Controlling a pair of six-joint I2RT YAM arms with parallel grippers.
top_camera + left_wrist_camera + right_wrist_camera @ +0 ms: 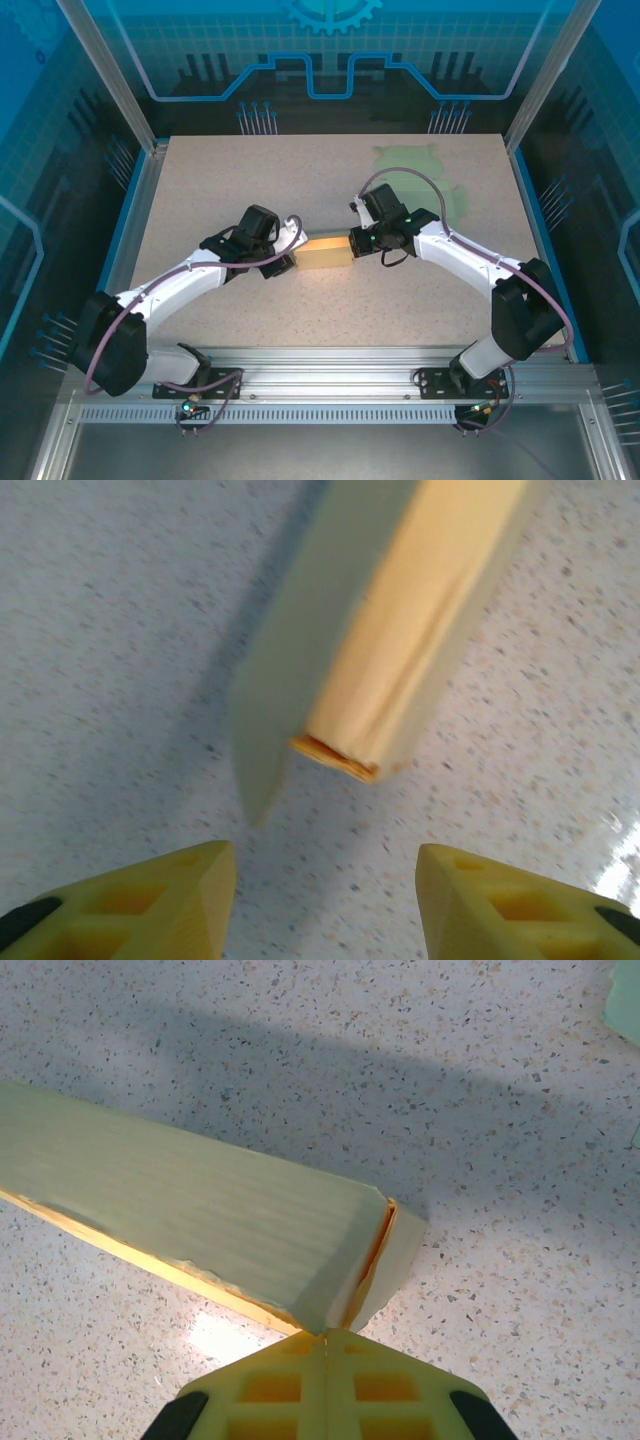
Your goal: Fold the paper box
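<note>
Most of the fold looks done: the paper box (325,253) lies at the centre of the table (250,180) as a long closed body, but both end seams gape, with the right gripper (325,1340), fingers together, touching one end and the left gripper (325,900), fingers parted and empty, just short of the other.

Speckled table (200,200) within blue enclosure walls (60,150); pale green sheet (425,175) lying flat far right.

The paper box (200,1220) is thin matt card with a faint grain, creased at its end. The table (300,180) is smooth, speckled and slightly glossy. The left gripper (325,868) has matt yellow plastic fingers (150,900). The rail (330,362) is brushed metal.
</note>
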